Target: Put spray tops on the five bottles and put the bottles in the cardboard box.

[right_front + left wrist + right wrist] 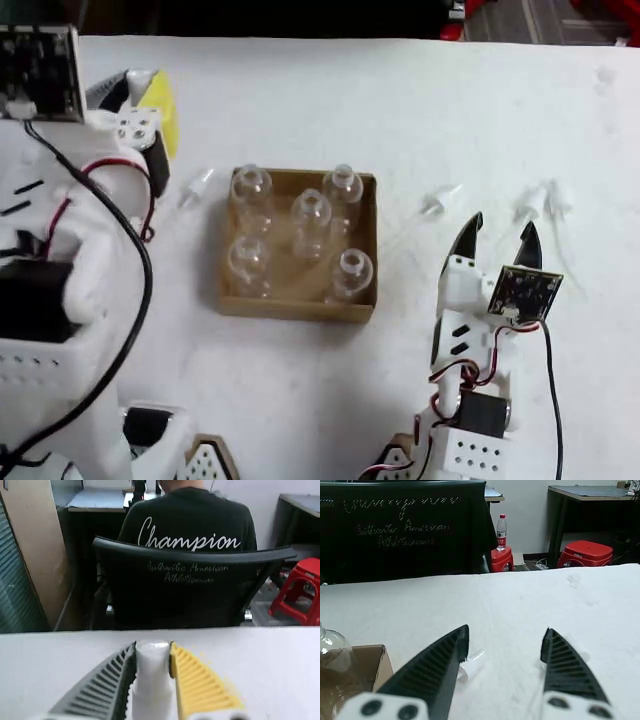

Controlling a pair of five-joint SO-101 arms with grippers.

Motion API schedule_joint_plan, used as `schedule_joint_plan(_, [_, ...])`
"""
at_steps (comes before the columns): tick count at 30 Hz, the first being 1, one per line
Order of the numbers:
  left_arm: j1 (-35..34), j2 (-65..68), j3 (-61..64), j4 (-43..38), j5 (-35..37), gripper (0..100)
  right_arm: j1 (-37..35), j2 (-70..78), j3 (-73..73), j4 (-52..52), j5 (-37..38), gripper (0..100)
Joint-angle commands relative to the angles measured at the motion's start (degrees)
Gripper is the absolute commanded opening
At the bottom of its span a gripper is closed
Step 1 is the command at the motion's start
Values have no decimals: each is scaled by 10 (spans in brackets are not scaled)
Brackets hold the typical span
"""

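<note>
bottles (311,212), five clear ones, stand upright inside the cardboard box (300,305) at the middle of the table (350,100), their necks open. the left jaws, one grey and one yellow, are pinching a white spray top (152,675) between them, out over the table to the far left of the box. a second spray top (197,187) lies on the table just left of the box's far left corner. a third spray top (435,205) lies to the right of the box, and a fourth spray top (525,210) and a fifth spray top (553,203) lie close together farther right. the right jaws, both black, are spread wide, low over the table right of the box and just on the near side of those loose tops. in the right wrist view one spray top (472,664) lies on the table between them, a little ahead.
</note>
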Motion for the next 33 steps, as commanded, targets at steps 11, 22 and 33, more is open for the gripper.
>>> schedule_joint_plan(11, [116,-34,323,-554,-64,21,-7,-2,4,-10,3,211])
schedule_joint_plan(22, [112,62,345,-627,-85,21,-7,-1,4,-10,3,211])
schedule_joint_plan(33, [117,13,393,-626,-84,21,-7,0,4,-12,3,211])
